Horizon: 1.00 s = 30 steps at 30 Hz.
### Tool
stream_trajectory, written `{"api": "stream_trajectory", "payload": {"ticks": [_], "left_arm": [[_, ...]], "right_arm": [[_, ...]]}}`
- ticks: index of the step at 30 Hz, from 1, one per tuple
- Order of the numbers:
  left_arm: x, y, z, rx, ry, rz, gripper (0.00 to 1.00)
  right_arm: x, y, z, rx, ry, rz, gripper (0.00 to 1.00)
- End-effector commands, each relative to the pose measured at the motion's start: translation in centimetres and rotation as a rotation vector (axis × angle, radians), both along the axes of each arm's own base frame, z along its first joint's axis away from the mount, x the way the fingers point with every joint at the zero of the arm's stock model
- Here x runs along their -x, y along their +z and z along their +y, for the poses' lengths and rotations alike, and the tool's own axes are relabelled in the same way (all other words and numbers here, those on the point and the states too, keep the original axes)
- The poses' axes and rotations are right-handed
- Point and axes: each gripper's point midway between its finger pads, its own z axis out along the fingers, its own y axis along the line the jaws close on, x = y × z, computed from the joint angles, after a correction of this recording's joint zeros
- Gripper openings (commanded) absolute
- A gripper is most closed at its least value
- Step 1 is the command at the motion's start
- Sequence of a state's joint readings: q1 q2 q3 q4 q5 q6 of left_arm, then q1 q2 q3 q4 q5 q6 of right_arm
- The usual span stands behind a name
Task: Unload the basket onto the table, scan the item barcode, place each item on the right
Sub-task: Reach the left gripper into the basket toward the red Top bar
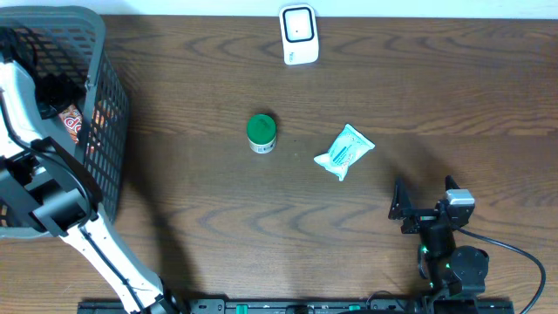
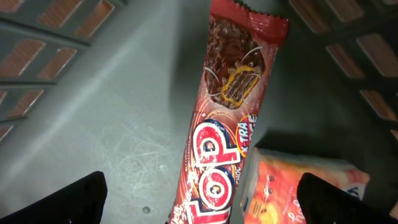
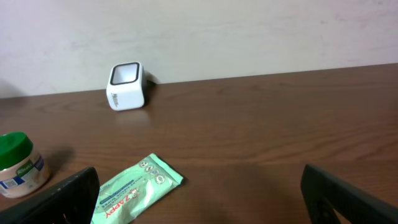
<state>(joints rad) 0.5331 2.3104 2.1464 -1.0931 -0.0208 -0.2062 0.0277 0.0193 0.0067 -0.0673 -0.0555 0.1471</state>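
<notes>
Hovering left gripper (image 2: 208, 208): jaws wide apart, empty; inside the basket (image 1: 105, 105)
Chocolate bar (image 2: 227, 106): flat on the basket floor, below and between the left fingertips; orange packet (image 2: 298, 186) just beside it
Right gripper (image 3: 205, 199): jaws wide apart, empty; raised over the table (image 3: 280, 124)
Wipes packet (image 3: 134, 190), green-lidded jar (image 3: 18, 165): mid-table, apart
Scanner (image 3: 126, 86): upright at the far edge

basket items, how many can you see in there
2. A red chocolate bar lies lengthwise on the floor of the basket. An orange packet sits beside the bar's lower end, to the right in the left wrist view. More may be hidden outside that view.
</notes>
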Motion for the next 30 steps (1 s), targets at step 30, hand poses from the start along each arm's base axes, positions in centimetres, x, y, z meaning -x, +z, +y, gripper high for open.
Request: {"api": "stream_trajectory", "payload": {"ticks": [30], "left_arm": [[2.9, -5.8, 1.5, -0.054, 0.211, 0.186, 0.98]], "right_arm": [[0.0, -0.1, 0.2, 0.010, 0.010, 0.003, 0.99]]}}
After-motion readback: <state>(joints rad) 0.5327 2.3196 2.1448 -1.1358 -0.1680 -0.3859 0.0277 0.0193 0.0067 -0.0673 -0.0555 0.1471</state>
